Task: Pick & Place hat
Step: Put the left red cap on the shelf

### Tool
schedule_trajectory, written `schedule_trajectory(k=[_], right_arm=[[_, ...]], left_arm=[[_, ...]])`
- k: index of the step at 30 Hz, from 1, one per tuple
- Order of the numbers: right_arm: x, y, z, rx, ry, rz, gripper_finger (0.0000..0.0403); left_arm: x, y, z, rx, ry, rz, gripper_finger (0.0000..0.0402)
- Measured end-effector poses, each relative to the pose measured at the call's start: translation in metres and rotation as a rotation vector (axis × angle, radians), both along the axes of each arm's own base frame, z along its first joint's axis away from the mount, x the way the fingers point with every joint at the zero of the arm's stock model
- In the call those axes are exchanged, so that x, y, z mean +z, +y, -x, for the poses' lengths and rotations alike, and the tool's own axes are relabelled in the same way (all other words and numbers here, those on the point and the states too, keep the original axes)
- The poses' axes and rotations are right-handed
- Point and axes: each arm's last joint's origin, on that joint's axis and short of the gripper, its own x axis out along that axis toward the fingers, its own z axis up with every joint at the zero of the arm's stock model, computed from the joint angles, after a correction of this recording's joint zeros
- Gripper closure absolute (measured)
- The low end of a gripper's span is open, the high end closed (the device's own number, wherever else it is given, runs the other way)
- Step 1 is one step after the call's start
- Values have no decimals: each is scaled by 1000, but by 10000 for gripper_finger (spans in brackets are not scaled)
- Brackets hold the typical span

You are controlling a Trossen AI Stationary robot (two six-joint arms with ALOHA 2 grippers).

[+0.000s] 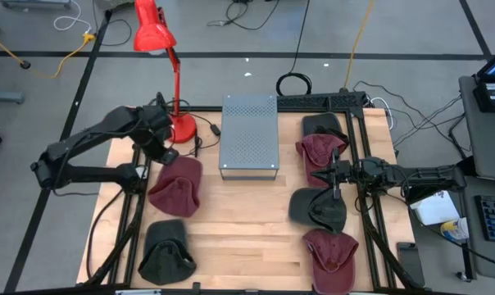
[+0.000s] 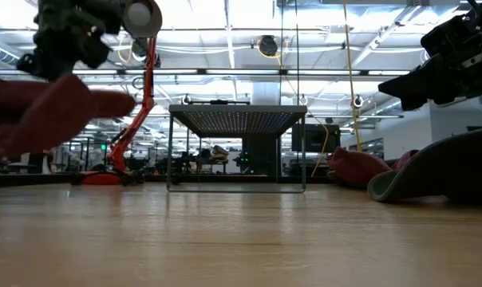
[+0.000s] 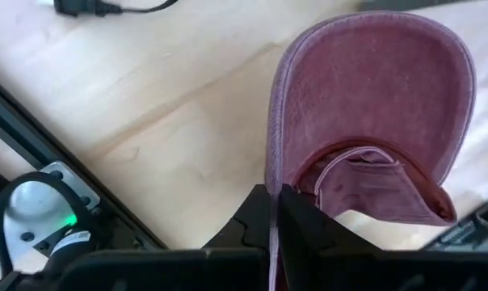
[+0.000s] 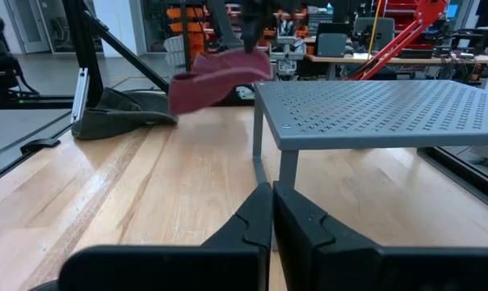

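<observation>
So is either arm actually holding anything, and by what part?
The left gripper pinches the maroon cap by its edge, lifted off the table. The right gripper is shut and holds nothing.

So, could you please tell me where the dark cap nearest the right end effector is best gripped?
Probably the brim of the dark cap. It lies flat on the table, and the brim looks like its thinnest, stiffest edge, while the crown is soft. The right end effector is well above the table, just off the cap's far side, so moving over the cap and coming straight down from above seems simplest. The left end effector is busy holding a maroon cap.
</observation>
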Motion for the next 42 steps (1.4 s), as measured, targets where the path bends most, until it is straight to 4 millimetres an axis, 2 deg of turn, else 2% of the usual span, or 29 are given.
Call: schedule_trajectory(k=[9,14,24,32,42], right_arm=[[0,0,0,0,0,0,394],[0,0,0,0,0,0,394],[0,0,0,0,0,0,394],[0,0,0,0,0,0,394],[0,0,0,0,0,0,394]], left_arm=[[50,-26,-2,-149,-114,-104,394],[70,-40,-7,-225,-204,-151,394],[86,-64,-25,-303,-408,-276,394],[105,-78,-46,-315,-683,-415,394],[130,-88,-58,-315,-973,-548,394]])
